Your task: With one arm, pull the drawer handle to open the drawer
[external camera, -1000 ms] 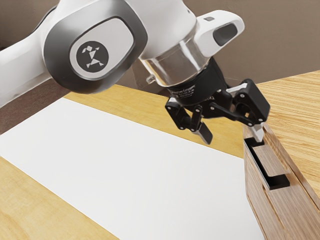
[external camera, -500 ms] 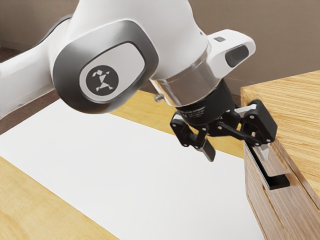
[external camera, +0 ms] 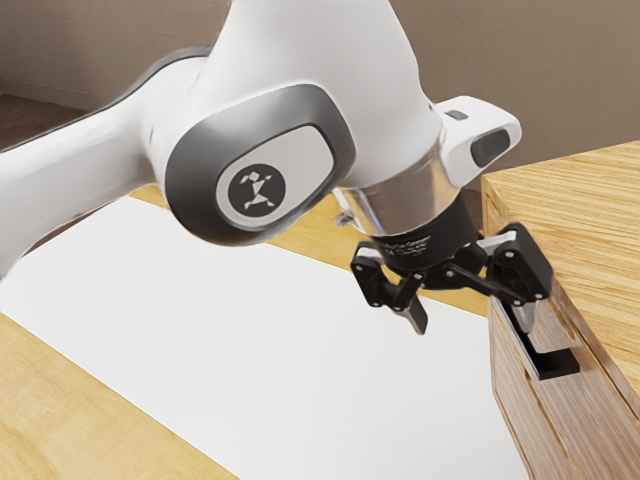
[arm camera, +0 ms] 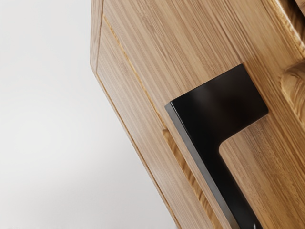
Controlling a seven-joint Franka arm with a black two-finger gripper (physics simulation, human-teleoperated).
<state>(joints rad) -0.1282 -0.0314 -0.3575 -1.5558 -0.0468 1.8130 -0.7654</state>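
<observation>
A wooden drawer box [external camera: 560, 215] stands at the exterior view's right, its drawer front [external camera: 530, 415] facing the white mat. A black bar handle [external camera: 548, 358] runs along that front and stands out from it. My gripper [external camera: 470, 318] is open. One finger [external camera: 415, 318] hangs over the mat; the other finger [external camera: 525, 318] is down at about the handle's middle, touching or very near it. In the wrist view the black handle [arm camera: 214, 114] lies close below my hand against the wood front [arm camera: 157, 62].
A large white mat [external camera: 220, 340] covers the wooden table [external camera: 60, 420] on the exterior view's left of the box. The arm's big white and grey links [external camera: 260, 180] hang over the mat.
My hand has sunk and shifted toward the exterior view's right, bringing the right-hand finger from the handle's upper end down to about its middle. The fingers stay spread. The drawer has not moved.
</observation>
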